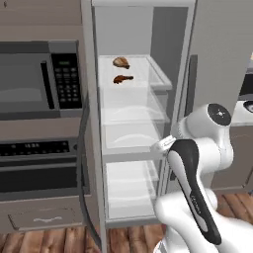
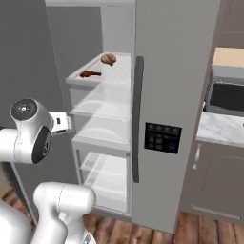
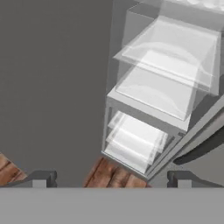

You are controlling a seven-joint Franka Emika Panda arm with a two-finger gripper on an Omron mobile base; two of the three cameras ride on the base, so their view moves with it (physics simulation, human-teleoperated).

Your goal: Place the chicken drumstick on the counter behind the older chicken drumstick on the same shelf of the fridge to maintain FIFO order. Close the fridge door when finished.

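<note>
The fridge [image 1: 148, 29] stands with its left fridge door [image 2: 24, 57] swung open. On the top shelf [image 1: 157, 75] the plump tan chicken drumstick [image 1: 121, 62] [image 2: 108, 59] lies at the back. The slim dark older chicken drumstick [image 1: 122, 79] [image 2: 89, 74] lies in front of it, near the shelf's rim. My gripper [image 3: 111, 179] is open and holds nothing. It hangs in front of the fridge at middle-shelf height, well below both drumsticks, and looks down along the lower shelves [image 3: 153, 94]. The marble counter [image 2: 221, 128] is off to the right.
The shut fridge door with the black dispenser panel [image 2: 162, 138] and a long dark handle [image 2: 138, 119] is to the right. A microwave [image 1: 34, 79] and an oven [image 1: 34, 168] stand left of the open door. Another dark appliance [image 2: 228, 95] sits on the counter. Wooden floor [image 1: 59, 239] lies below.
</note>
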